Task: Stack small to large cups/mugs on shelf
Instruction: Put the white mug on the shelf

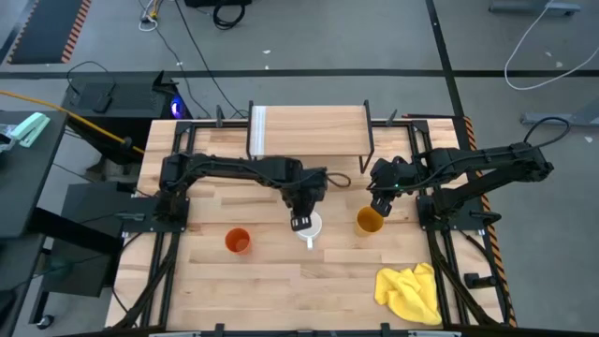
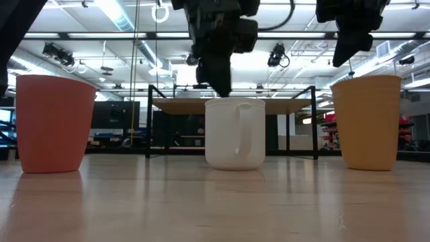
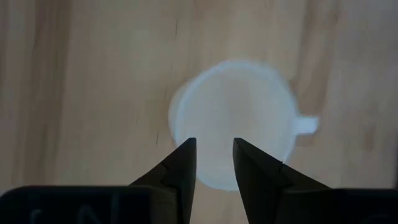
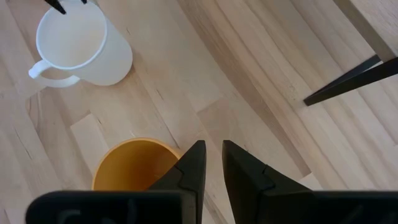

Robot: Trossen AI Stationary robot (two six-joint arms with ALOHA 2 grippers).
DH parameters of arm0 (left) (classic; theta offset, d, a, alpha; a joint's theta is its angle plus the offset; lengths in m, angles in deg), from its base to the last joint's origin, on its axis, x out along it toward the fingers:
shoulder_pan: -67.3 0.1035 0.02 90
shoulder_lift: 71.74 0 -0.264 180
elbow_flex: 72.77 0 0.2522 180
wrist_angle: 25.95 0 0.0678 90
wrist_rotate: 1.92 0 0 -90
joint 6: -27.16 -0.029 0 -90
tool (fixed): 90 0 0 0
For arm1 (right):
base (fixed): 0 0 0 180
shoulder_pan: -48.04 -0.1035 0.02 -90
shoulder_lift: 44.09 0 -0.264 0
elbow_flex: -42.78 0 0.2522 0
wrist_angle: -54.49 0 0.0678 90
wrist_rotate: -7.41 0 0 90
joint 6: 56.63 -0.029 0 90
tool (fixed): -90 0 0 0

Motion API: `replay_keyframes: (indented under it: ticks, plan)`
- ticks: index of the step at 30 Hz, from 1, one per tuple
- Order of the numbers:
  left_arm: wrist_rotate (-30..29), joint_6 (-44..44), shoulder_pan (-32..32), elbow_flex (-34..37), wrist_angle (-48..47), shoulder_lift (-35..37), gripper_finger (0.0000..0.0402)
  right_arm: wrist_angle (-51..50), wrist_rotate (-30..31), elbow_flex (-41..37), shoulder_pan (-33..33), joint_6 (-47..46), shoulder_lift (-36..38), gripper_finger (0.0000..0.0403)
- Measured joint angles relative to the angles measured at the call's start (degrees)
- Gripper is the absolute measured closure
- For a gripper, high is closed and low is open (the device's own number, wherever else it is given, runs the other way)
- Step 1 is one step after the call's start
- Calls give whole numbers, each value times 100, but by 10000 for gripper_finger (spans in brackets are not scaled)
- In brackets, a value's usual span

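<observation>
Mug first: your white mug [image 1: 309, 227] stood upright on the tabletop [image 1: 281, 281], mouth up, its long axis vertical, directly beneath the fingers of your left gripper [image 1: 301, 223]. In the left wrist view its handle [image 3: 305, 125] stuck out sideways, across the line of the fingers [image 3: 180, 163] rather than toward them. Those fingers were narrow, a slim gap between them, and closed on nothing; they hung over the rim on the side away from the handle. The mustard-yellow cup [image 1: 369, 221] stood upright just below your right gripper [image 1: 380, 208], whose fingers [image 4: 194, 163] were likewise nearly together and empty, poised over the cup's rim. The orange-red cup [image 1: 238, 241] stood well apart on the far side of the mug from the yellow one, with neither gripper near it. The shelf [image 1: 309, 131] beyond the grippers carried no cup, so I judge you were at the very first step, approaching for a pick. The next move probably called for straddling the mug's wall with one finger inside and one outside, clear of the handle, then closing and lifting. The yellow cloth [image 1: 410, 292] lay well off, near the table's front corner.
</observation>
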Motion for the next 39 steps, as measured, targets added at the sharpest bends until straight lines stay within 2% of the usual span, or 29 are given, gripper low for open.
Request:
replay_keyframes:
  ticks: [6, 14, 32, 39]
  plan:
    - [-1015, -17, -12, 7, -277, -90, 284, 2, 0, 0, 2, 11, 0, 342]
    - [-991, -18, 3, 7, -271, -90, 268, 0, 0, 0, 2, 139, 0, 342]
    - [-1151, 60, 183, 0, -378, -180, 260, 0, 0, 2, 2, 263, 0, 342]
    - [-805, 58, 205, 10, -379, -297, 262, 0, 0, 2, 1, 264, -1, 342]
